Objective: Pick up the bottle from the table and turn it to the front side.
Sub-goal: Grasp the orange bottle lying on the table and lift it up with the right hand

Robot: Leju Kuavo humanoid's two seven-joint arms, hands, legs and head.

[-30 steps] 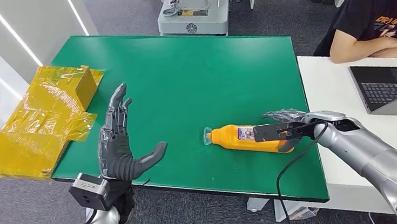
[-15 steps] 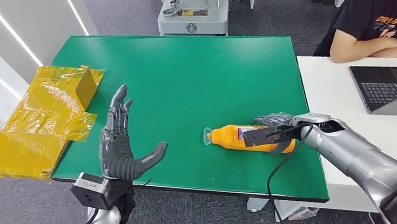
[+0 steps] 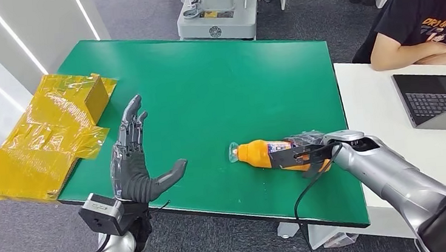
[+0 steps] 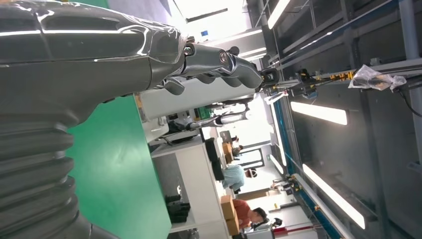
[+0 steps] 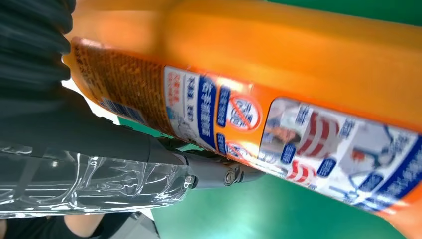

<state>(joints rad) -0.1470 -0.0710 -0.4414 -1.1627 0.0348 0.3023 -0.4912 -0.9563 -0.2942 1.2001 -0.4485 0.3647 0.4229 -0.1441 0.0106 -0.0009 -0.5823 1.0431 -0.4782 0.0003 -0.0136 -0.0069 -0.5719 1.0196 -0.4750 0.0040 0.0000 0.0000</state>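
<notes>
1. The orange bottle [image 3: 267,154] lies on its side on the green table [image 3: 217,84], near its front edge.
2. My right hand [image 3: 305,150] wraps the bottle's base end; I seem to grip it, though my fingers are partly hidden.
3. My left hand [image 3: 134,164] hovers spread and empty, well left of the bottle.

Silver jointed arms, dark grey hands [image 3: 132,170] with ribbed wrist covers, black cable along the right forearm.
</notes>
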